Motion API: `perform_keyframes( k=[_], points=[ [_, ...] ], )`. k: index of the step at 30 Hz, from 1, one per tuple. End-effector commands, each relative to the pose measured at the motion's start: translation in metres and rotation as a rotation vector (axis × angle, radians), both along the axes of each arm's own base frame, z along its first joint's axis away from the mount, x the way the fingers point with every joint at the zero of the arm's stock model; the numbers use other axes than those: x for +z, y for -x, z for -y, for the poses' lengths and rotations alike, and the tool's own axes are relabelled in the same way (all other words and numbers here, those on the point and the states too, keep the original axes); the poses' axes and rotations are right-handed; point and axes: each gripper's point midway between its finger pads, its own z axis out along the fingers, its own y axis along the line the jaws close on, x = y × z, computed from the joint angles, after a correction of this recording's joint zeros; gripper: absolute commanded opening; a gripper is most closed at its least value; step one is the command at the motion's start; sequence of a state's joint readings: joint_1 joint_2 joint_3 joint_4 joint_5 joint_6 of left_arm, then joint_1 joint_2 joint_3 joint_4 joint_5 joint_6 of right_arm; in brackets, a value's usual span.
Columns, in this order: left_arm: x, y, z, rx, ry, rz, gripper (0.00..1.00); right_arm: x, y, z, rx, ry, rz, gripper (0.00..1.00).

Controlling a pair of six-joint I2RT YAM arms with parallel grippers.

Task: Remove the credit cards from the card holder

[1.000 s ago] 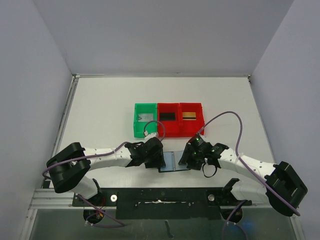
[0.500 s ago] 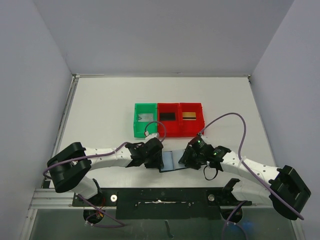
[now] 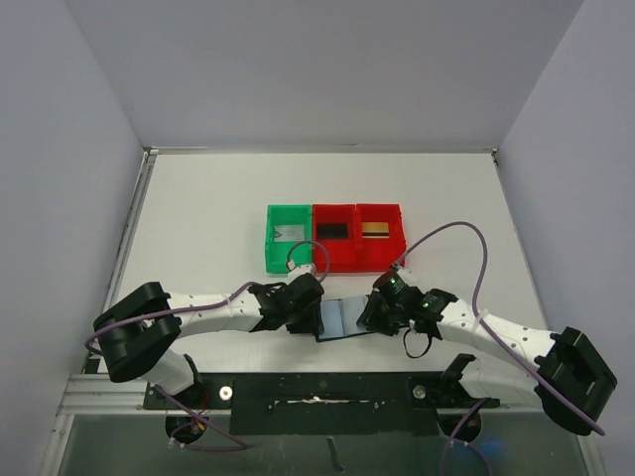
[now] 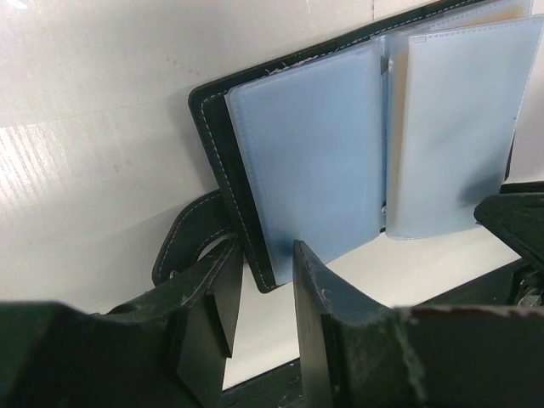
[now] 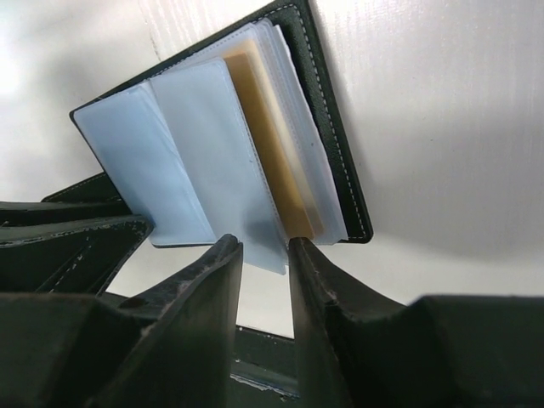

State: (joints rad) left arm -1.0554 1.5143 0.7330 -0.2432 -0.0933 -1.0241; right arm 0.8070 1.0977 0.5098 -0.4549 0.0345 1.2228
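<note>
Two narrow gaps: left jaws barely parted at card holder [image 4: 314,161] corner, right jaws at pocket sleeves [image 5: 204,161].

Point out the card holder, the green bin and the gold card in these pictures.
card holder [image 4: 306,161], left wrist view, on its bluish clear pocket.
green bin [image 3: 288,208], top external view, on its far rim.
gold card [image 3: 374,230], top external view, on the middle of its face.
</note>
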Motion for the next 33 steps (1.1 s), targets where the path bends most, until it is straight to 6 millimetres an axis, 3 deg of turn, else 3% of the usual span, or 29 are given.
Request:
perform_keyframes(
  k=[1,16,33],
  points=[
    [0.007,-0.001,0.009,-0.024,0.026,0.023,0.29,0.027,-0.014,-0.023,0.038,-0.077,0.070,0.32],
    [0.006,-0.002,0.005,-0.019,0.011,0.030,0.28,0.034,-0.015,-0.030,0.098,-0.014,0.066,0.37],
    [0.017,-0.007,0.003,0.015,0.021,0.058,0.29,0.053,-0.020,-0.059,0.207,-0.123,0.128,0.44]
  ],
)
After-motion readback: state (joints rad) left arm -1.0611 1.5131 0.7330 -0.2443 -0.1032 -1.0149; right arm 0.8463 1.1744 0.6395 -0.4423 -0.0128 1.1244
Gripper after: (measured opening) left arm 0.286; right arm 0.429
